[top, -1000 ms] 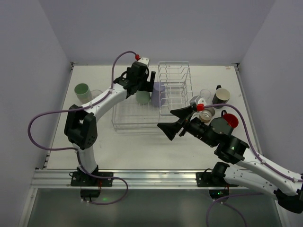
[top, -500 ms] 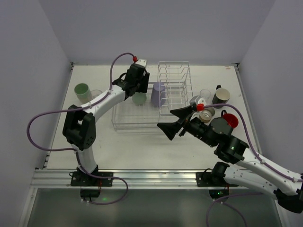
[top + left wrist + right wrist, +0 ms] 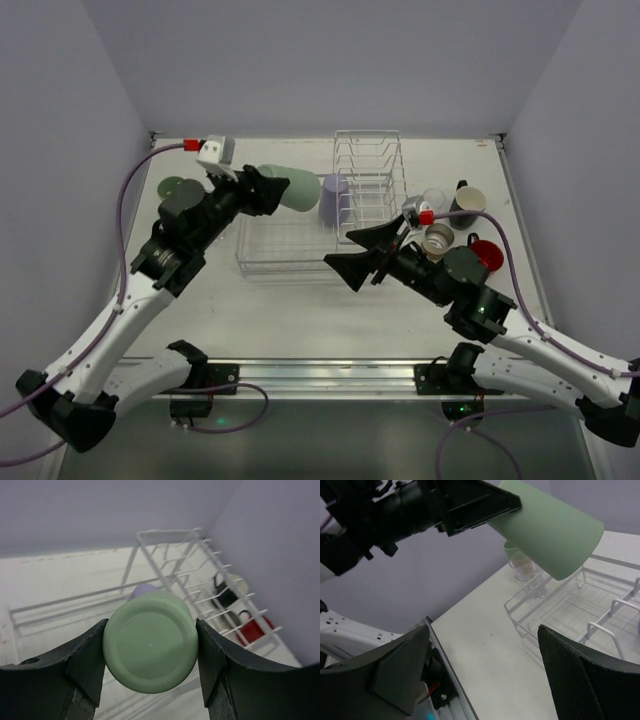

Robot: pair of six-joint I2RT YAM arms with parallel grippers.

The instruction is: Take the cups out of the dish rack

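Lifted out of the dish rack [image 3: 285,262] since a second ago, my left claw [image 3: 263,190] pinches the pale green tumbler [image 3: 292,188] sideways over the basket's far edge, long axis pointing right, seemingly mouth-first, while my right claw [image 3: 358,255] gapes empty nearby.

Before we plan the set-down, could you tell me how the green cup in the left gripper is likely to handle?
The green cup looks like smooth plastic, so it is probably light and stiff. The left gripper pinches its tapered round wall, so it might slip. Laid sideways, as it is held, it would likely roll.
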